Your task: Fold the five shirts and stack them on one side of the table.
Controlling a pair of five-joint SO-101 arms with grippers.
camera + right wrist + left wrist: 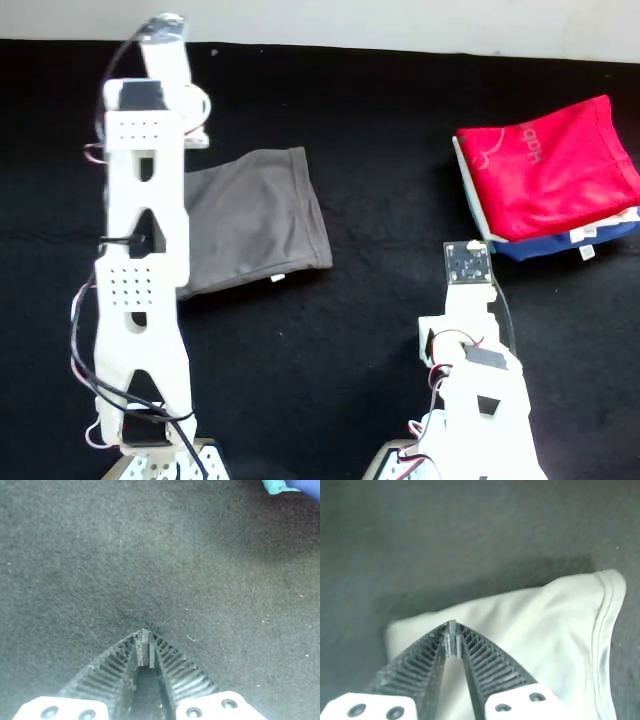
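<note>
On my high view the left arm [145, 250] is stretched out across the black table cloth [380, 120], lying over the left edge of a folded grey shirt [255, 220]. The shirt lies flat in the left half of the table, well apart from the pile on the other side.

From the left wrist camera I see the left gripper [451, 642] with its jaws pressed together, tips meeting above the grey shirt [545, 625] near one of its folded corners. The tips sit some way above the cloth, with no fabric caught between them.

The right arm [480, 390] sits low on the right side, just short of the stack. That stack has a red shirt [550, 165] on top and a blue shirt [560, 243] beneath it, with paler edges showing between them.

The right gripper [145, 647] also has its jaws closed tip to tip, holding nothing, over bare black cloth, with a corner of the blue shirt [305, 490] at the frame's edge.
</note>
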